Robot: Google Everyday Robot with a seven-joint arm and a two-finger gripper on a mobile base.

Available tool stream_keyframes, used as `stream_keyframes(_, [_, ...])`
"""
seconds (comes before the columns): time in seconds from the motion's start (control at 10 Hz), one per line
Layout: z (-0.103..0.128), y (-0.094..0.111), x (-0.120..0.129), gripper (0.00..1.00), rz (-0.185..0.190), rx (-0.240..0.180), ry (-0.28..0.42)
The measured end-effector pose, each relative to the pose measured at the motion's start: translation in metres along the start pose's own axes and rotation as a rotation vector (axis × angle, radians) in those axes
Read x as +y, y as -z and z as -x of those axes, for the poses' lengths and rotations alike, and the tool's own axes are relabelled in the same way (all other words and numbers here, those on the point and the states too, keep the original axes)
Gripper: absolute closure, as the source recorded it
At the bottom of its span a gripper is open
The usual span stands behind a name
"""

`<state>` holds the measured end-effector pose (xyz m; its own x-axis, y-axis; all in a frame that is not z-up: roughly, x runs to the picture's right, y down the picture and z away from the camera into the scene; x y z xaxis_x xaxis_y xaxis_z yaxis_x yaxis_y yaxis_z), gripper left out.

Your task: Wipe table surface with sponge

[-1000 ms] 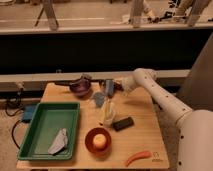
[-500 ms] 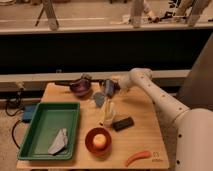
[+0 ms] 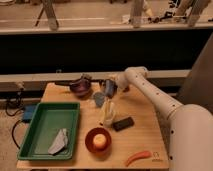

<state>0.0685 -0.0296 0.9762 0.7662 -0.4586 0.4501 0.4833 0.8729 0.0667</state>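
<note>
The pincer [image 3: 108, 87] has slid further left along the desk's back edge since half a second ago and now hangs over a blue-grey object [image 3: 100, 98]; clenched or released, I cannot tell. The desk [image 3: 145, 135] carries one purple bowl [image 3: 81, 88], one pale bottle [image 3: 107, 112], one dark block [image 3: 123, 123], one red bowl [image 3: 98, 141] holding one orange ball [image 3: 100, 140], one carrot [image 3: 137, 157], and one green tray [image 3: 42, 117] holding one grey cloth [image 3: 59, 142].
</note>
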Motion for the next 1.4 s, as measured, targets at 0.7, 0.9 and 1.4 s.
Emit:
stream_keyframes(0.7, [-0.005,-0.021,0.009,0.4,0.017,-0.006,-0.019])
stream_keyframes(0.9, [-0.008,-0.021,0.01,0.61,0.014,-0.023,-0.051])
stream_keyframes(1.4, [-0.018,-0.011,0.014,0.91,0.017,-0.057,-0.151])
